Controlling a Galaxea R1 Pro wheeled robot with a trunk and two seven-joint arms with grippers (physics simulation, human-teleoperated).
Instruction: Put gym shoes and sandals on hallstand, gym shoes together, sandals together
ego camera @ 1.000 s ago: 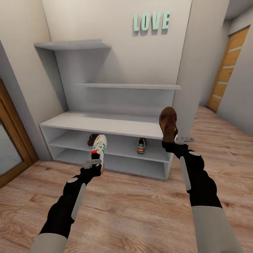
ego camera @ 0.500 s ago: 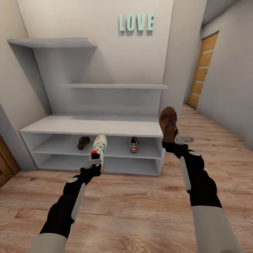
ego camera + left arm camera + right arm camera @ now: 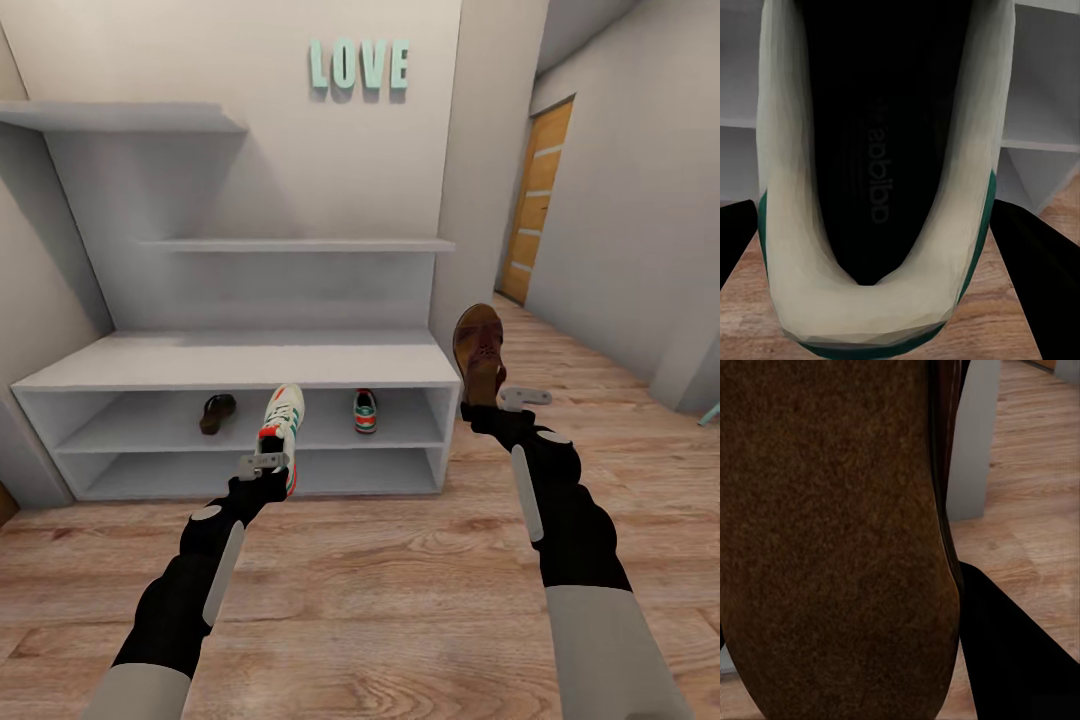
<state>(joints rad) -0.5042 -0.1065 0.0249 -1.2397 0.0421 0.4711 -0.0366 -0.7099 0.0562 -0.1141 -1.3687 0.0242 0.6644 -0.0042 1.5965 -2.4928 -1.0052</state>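
My left gripper (image 3: 270,468) is shut on a white gym shoe (image 3: 282,430) with green stripes, held toe-up in front of the hallstand (image 3: 230,360); its opening (image 3: 881,165) looms close in the left wrist view. My right gripper (image 3: 490,400) is shut on a brown sandal (image 3: 478,350), held upright by the rack's right end; its brown sole (image 3: 832,532) faces the right wrist camera. On the rack's upper open shelf lie the second sandal (image 3: 216,412) and the second gym shoe (image 3: 365,411), apart from each other.
Wood-plank corridor floor (image 3: 380,600) spreads in front of the rack. Two staggered shelves (image 3: 290,244) and "LOVE" letters (image 3: 358,64) sit above it. A wall column (image 3: 480,180) stands right of the rack, with a wooden door (image 3: 535,200) down the corridor.
The whole view has swung right, so the rack sits further left in the picture. Both grippers keep their shoes in the same pose relative to the camera.
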